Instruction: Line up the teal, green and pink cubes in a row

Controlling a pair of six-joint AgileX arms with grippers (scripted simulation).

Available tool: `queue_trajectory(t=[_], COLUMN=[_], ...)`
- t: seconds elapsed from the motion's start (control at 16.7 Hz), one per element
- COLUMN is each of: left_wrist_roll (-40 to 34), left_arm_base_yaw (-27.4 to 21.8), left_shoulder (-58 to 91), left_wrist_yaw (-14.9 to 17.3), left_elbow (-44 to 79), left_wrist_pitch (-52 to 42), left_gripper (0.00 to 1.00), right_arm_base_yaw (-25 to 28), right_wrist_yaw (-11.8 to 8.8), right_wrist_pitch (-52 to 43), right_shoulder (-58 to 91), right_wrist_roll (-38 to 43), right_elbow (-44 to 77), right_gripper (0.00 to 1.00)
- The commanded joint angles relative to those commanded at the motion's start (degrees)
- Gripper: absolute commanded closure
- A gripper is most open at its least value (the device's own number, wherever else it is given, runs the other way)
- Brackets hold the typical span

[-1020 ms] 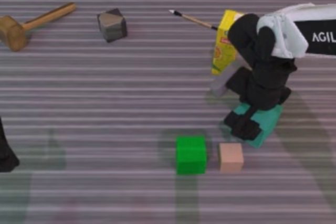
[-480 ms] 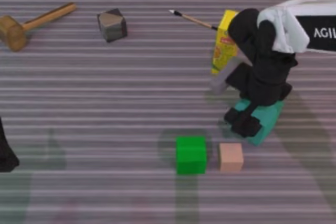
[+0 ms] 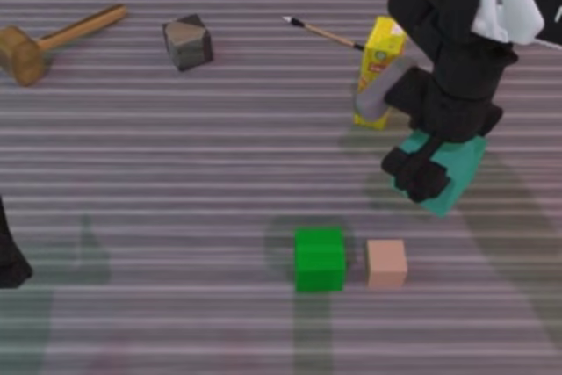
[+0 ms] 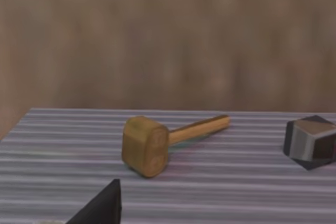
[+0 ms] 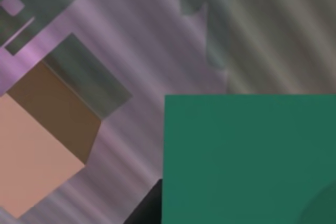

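Note:
My right gripper is shut on the large teal cube and holds it tilted above the table, right of centre. The cube's shadow lies on the table below it. In the right wrist view the teal cube fills the near corner, with one dark finger against its side. The green cube and the small pink cube rest side by side near the front, a small gap between them. The pink cube also shows below the right wrist. My left gripper is parked at the left edge, open.
A wooden mallet lies at the back left, a dark grey faceted block beside it. A paintbrush and an upright yellow box stand at the back, close to my right arm. The left wrist view shows the mallet and block.
My right gripper has lifted the teal cube and carried it back and to the right, away from the pink cube. The green and pink cubes and the left arm have not moved.

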Motion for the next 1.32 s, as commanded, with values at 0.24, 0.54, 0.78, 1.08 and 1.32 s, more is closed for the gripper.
queue_trajectory(t=[0.24, 0.54, 0.78, 1.08, 1.32], left_wrist_roll=[0.00, 0.00, 0.00, 0.00, 0.00], left_arm_base_yaw=[0.00, 0.00, 0.00, 0.00, 0.00], left_shoulder=[0.00, 0.00, 0.00, 0.00, 0.00], left_wrist_yaw=[0.00, 0.00, 0.00, 0.00, 0.00], left_elbow=[0.00, 0.00, 0.00, 0.00, 0.00], left_wrist_pitch=[0.00, 0.00, 0.00, 0.00, 0.00], left_gripper=[0.00, 0.00, 0.00, 0.00, 0.00], right_arm_base_yaw=[0.37, 8.20, 17.56, 27.14, 28.78], right_wrist_yaw=[-0.01, 0.04, 0.04, 0.11, 0.17], right_wrist_pitch=[-0.37, -6.85, -14.39, -21.32, -22.38], right_shoulder=[0.83, 8.52, 17.06, 24.55, 25.65], right_wrist_roll=[-0.15, -2.99, -6.36, -9.76, -10.32], right_elbow=[0.69, 13.25, 30.70, 45.92, 48.00], right_gripper=[1.00, 1.00, 1.00, 1.00, 1.00])
